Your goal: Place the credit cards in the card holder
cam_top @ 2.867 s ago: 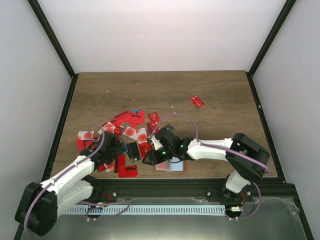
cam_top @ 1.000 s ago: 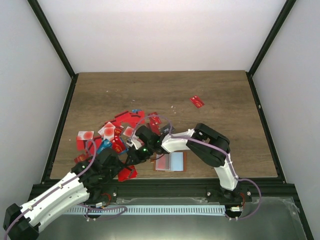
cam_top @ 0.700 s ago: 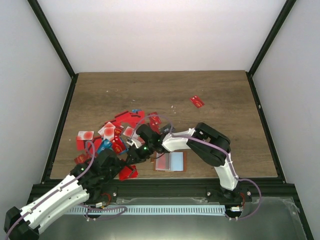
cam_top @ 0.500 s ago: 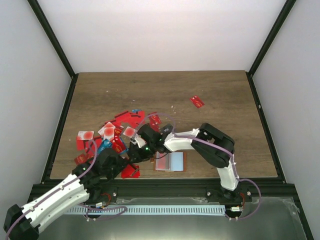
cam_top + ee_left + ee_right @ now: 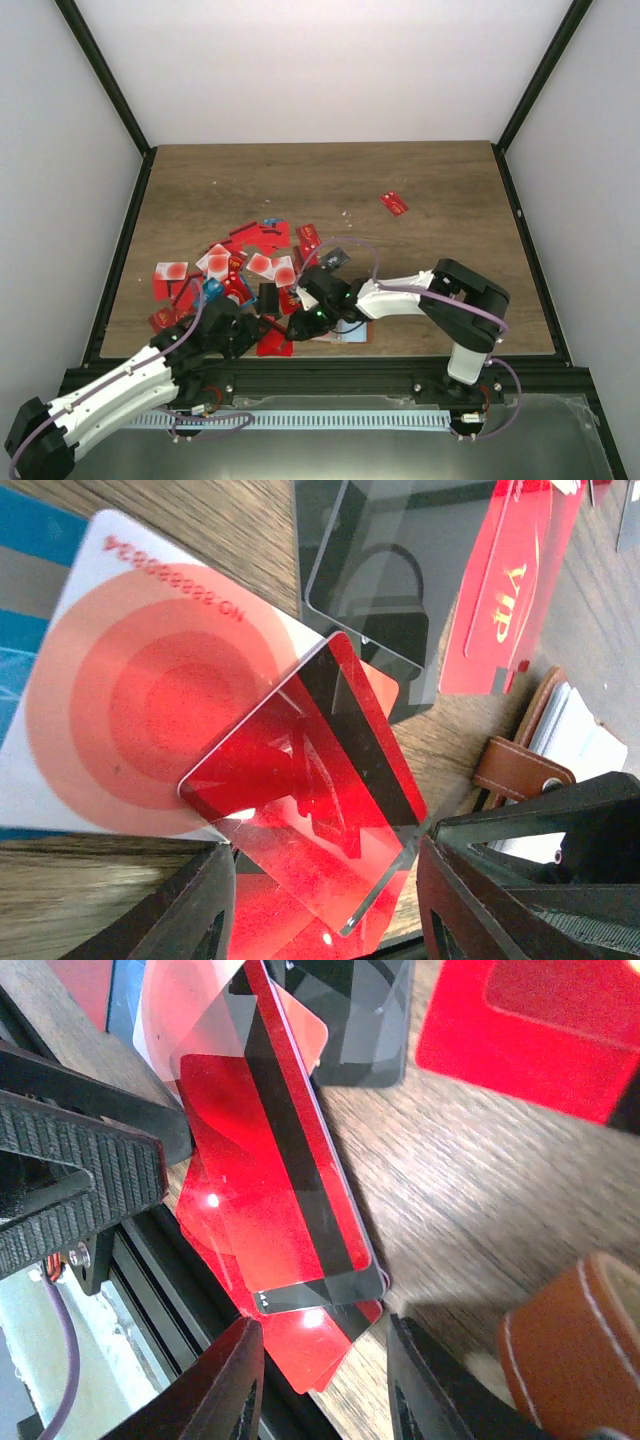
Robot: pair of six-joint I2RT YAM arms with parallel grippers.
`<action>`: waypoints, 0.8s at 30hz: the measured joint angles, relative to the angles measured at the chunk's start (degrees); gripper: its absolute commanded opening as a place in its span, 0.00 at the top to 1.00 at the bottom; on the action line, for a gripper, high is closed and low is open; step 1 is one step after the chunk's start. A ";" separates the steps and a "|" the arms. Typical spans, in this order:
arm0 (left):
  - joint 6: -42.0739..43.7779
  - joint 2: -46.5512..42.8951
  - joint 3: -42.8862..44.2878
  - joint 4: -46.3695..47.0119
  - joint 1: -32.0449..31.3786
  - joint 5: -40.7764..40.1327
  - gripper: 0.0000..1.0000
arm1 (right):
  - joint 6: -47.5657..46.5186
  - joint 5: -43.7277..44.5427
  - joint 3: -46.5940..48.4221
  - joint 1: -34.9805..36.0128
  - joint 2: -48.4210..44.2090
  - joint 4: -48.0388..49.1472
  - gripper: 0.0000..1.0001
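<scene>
A see-through red credit card (image 5: 300, 780) with a black stripe lies tilted over other red cards at the table's front edge (image 5: 277, 343). My left gripper (image 5: 325, 880) is part shut on that card, holding it by its edges. It reaches in from the left. My right gripper (image 5: 322, 1345) is open, straddling the same striped card (image 5: 280, 1170) from the opposite side (image 5: 300, 325). The brown card holder (image 5: 350, 333) lies open just right of the right gripper's fingers, mostly covered by its arm. Its leather tab (image 5: 520, 770) and edge (image 5: 570, 1350) show.
A heap of red, white, blue and black cards (image 5: 245, 265) spreads behind both grippers. A black card (image 5: 390, 580), a red VIP card (image 5: 515, 590) and a white card with a red disc (image 5: 140, 710) lie close. One red card (image 5: 394, 203) lies apart at the back right. The black front rail (image 5: 150, 1290) is right beside the cards.
The right gripper has swung from the heap toward the front edge beside the holder. The left gripper has slid right with its jaws narrowing a little, and the red card has shifted right.
</scene>
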 measured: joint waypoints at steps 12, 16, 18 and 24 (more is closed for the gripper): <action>-0.92 11.06 0.17 13.09 -8.92 0.87 0.48 | 4.33 1.14 -7.15 0.02 -7.89 -0.63 0.59; -2.14 13.73 0.24 16.50 -12.26 -0.11 0.48 | 8.09 1.33 -11.15 0.02 -11.96 -0.37 0.59; -2.56 14.71 0.28 17.75 -13.44 -0.70 0.48 | 10.32 1.31 -13.97 0.07 -14.03 0.04 0.59; -1.79 17.20 1.05 19.56 -15.10 -1.60 0.48 | 14.12 0.90 -18.10 0.17 -16.09 2.64 0.59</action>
